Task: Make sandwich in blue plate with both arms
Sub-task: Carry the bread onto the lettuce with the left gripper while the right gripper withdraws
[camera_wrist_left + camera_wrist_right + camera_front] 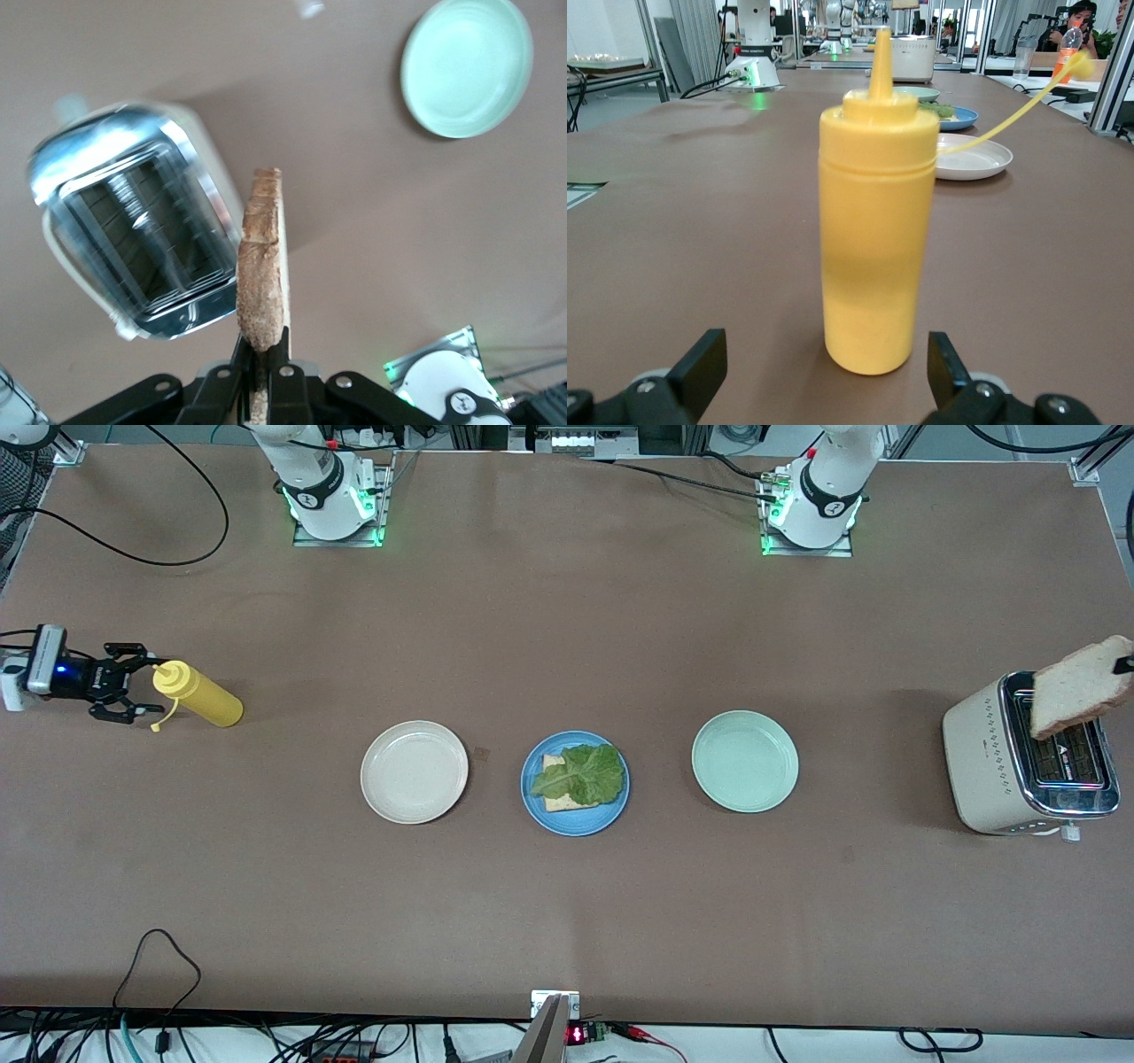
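Above the toaster point(1028, 766) at the left arm's end of the table, left gripper point(262, 359) clamped on the upper edge of a bread slice point(1079, 687), slice up in the air and tilted, clear of the slots, nothing propping it from below. On the blue plate point(538, 808) at mid-table, between the cream-white plate point(414, 771) and the mint-green plate point(744, 761): the first bread slice point(553, 763) with a lettuce leaf point(580, 774) spread across it, so only the top slice wanting by the look of things. For a good carry: grip kept firm but gentle, since soft bread pinched by one edge probably sags or tears; travel slow and level, high enough to pass over the mint-green plate without brushing it. Over the blue plate, best to turn the slice flat, square its crust with the slice underneath, lower until it rests on the lettuce, and only then part the fingers, lest the leaf slide or the slice land askew on the rim. At the right arm's end, right gripper point(824, 376) low over the table, jaws wide apart either side of the yellow squeeze bottle point(197, 693) and not touching it; bottle upright, cap off the nozzle and dangling on its tether. Best left waiting there until the bread is placed.
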Tool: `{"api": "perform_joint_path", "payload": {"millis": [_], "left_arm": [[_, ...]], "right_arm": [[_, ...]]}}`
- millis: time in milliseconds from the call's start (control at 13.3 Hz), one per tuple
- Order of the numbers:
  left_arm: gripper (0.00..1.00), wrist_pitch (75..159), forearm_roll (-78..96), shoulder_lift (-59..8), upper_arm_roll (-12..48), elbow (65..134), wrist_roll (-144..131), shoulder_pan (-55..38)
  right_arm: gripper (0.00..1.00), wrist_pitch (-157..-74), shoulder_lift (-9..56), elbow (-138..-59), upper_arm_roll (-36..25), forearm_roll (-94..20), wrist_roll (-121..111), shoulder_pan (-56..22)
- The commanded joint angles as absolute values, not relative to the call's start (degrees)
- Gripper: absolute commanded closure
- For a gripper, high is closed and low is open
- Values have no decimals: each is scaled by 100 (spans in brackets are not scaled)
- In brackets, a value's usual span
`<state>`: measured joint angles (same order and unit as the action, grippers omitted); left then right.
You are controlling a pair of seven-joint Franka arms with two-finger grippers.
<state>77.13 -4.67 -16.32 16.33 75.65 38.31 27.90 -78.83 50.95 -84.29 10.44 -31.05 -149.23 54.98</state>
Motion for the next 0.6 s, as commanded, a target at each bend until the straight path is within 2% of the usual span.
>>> {"api": "perform_joint_path", "payload": {"millis": [0, 75, 150, 301, 526], "left_arm": [[97, 7506, -598, -1758, 2396, 7479, 3911, 2698], [94, 7436, -572, -1845, 2756, 7549, 3833, 2637], [96, 7462, -510, -1985, 3003, 7558, 3623, 2437], [99, 7645, 101, -2345, 3041, 7532, 2869, 1892], [99, 8594, 1209, -2785, 3050, 7646, 2243, 1452]], "right_arm": [[0, -7560, 4747, -8184, 1194, -2892, -14417, 5502], [0, -7419, 4633, -8052, 1387, -2796, -14136, 5511], [0, -7348, 4458, -7964, 1537, -2708, -13846, 5511], [0, -7199, 4002, -7928, 1783, -2690, -13152, 5502], [0, -7014, 3263, -7928, 2301, -2646, -12089, 5485]]}}
